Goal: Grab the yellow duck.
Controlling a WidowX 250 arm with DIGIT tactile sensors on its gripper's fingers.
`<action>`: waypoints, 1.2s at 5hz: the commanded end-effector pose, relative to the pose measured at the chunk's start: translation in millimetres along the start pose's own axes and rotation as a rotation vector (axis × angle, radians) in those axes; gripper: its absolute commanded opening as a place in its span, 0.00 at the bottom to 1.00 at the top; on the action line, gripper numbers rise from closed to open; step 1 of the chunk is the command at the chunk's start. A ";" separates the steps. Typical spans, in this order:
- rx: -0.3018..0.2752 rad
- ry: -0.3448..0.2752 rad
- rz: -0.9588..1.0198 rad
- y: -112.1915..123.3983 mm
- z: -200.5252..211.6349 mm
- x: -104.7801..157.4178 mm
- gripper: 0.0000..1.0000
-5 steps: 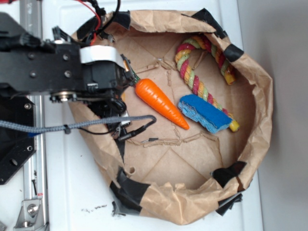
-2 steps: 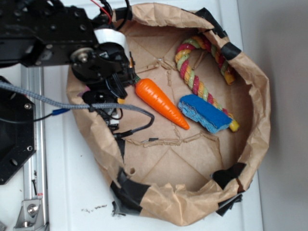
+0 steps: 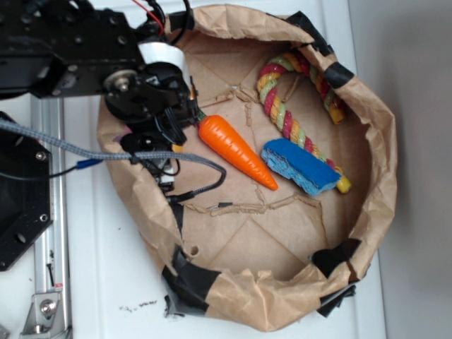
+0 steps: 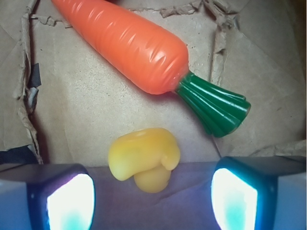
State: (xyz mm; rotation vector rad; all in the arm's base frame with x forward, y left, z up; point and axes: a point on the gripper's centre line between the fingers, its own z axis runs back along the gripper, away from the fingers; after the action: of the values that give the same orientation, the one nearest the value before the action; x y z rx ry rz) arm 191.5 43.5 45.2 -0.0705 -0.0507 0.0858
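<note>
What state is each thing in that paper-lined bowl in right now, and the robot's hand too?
Yellow duck: lying on the paper, between the open fingers, not gripped.
Hand: open, fingers either side of the duck.
Carrot: lying flat, untouched.
Blue sponge: resting against the rope.
Rope: curled, lying flat.

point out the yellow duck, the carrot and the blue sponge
yellow duck (image 4: 144, 155), wrist view, middle of its body
carrot (image 4: 127, 45), wrist view, orange body
blue sponge (image 3: 300, 164), exterior view, blue top face
</note>
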 end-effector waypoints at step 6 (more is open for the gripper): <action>0.145 -0.215 -0.058 -28.9 37.3 62.2 0.00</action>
State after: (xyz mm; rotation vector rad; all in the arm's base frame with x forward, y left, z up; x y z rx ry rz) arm 249.1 20.4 75.3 0.0801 -0.2029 0.0481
